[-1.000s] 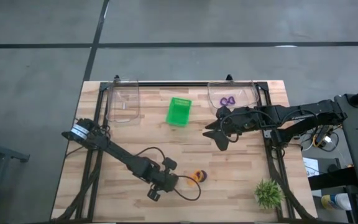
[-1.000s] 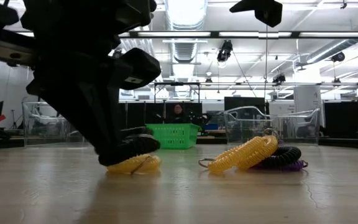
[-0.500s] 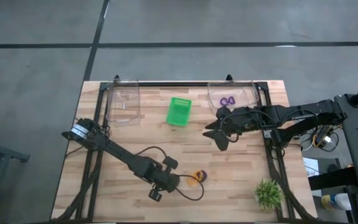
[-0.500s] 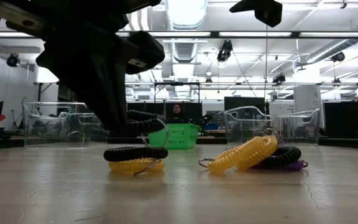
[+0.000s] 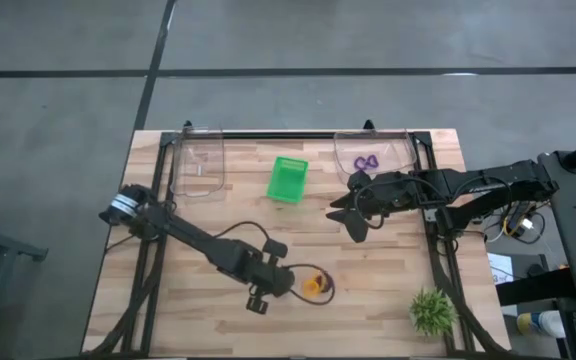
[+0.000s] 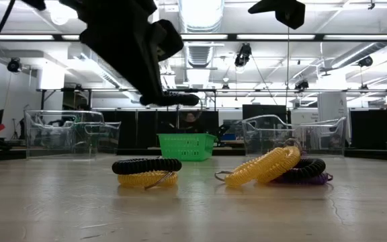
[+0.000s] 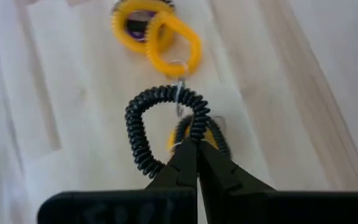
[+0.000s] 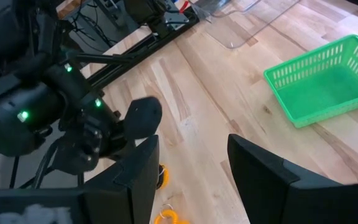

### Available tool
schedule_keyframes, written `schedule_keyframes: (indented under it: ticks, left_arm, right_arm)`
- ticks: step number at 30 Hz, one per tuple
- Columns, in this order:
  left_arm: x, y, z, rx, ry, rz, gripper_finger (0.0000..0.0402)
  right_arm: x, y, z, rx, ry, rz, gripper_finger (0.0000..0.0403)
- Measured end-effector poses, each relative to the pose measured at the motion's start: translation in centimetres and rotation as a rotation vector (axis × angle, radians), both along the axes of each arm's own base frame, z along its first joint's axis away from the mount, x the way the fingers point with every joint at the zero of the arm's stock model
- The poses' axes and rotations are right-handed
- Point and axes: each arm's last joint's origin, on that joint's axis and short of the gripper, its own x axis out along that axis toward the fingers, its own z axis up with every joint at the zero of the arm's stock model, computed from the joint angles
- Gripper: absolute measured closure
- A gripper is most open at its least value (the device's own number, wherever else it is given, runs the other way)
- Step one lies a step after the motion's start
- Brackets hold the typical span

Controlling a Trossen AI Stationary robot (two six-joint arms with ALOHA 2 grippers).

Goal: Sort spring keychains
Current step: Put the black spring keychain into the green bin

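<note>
My left gripper (image 7: 195,140) is shut on a black spring keychain (image 7: 135,124) and holds it above the near middle of the table; it also shows in the high view (image 5: 288,282). Under it another black coil (image 6: 146,164) lies on top of a yellow coil (image 6: 146,179). A heap of yellow, black and purple coils (image 6: 281,168) lies on the boards beside them. My right gripper (image 8: 188,180) is open and empty, up in the air at the far right (image 5: 348,215). My left gripper pinches the black keychain's coiled cord (image 7: 196,127) between its two fingertips, at one side of the loop. The fingers come from above, pointing down. The loop is lifted clear of the table and sticks out about level from the fingertips (image 6: 173,99).
A green basket (image 5: 288,178) stands at the far middle. Clear bins stand at the far left (image 5: 200,165) and far right (image 5: 398,150); the right one holds purple coils (image 5: 366,162). A spiky green plant (image 5: 433,310) stands at the near right corner.
My left gripper has gone up from the table with the black keychain shut in its fingers. The keychain is now lifted clear, well above the black and yellow coils, which have stayed on the boards.
</note>
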Motion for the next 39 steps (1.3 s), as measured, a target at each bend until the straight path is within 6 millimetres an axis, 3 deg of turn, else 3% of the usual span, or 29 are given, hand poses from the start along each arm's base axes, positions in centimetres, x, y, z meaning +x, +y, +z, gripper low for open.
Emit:
schedule_keyframes:
  ticks: [8, 21, 33, 39]
  left_arm:
    - [0.2, 3.8, 2.6, -0.028, -0.061, 0.105, 0.0401]
    - [-0.5, 13.5, 5.4, -0.006, -0.082, 0.336, 0.0401]
    - [-1.6, 23.0, 5.5, -0.013, -0.072, 0.534, 0.0401]
    - [-2.1, 26.1, 5.1, -0.036, -0.082, 0.604, 0.0402]
  right_arm:
    - [0.0, 0.0, 0.0, -0.003, -0.001, 0.003, 0.0218]
    - [-0.5, -0.1, 0.6, -0.012, -0.028, 0.003, 0.0218]
    - [-1.3, -0.2, 1.5, -0.037, -0.081, 0.005, 0.0218]
    - [-1.3, -0.2, 1.5, -0.045, -0.080, 0.010, 0.0218]
